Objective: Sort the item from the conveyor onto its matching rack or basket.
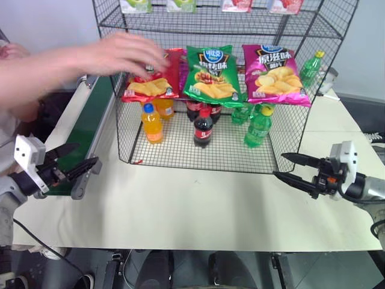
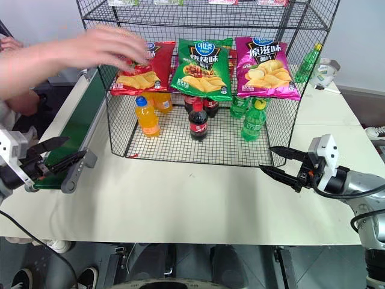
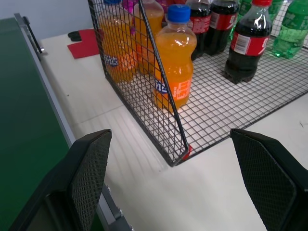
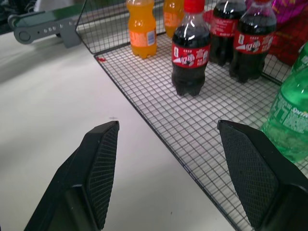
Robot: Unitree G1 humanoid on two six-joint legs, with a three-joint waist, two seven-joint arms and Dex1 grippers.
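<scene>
The green chip bag (image 1: 209,73) lies on the middle tier of the black wire rack (image 1: 198,167), between a red bag (image 1: 157,85) and a magenta bag (image 1: 274,72). A person's hand (image 1: 129,54) reaches from the left over the red bag. The dark-green conveyor (image 1: 84,129) runs along the table's left side with nothing on the part I see. My left gripper (image 1: 84,155) hovers open and empty at the conveyor's near end. At the rack's front right corner, my right gripper (image 1: 280,165) is open and empty too.
Orange soda (image 1: 152,123), cola (image 1: 203,127) and green soda bottles (image 1: 258,127) stand on the rack's bottom tier. Drink cartons sit on the top tier (image 1: 180,5). The cream table (image 1: 192,211) stretches between my arms in front of the rack.
</scene>
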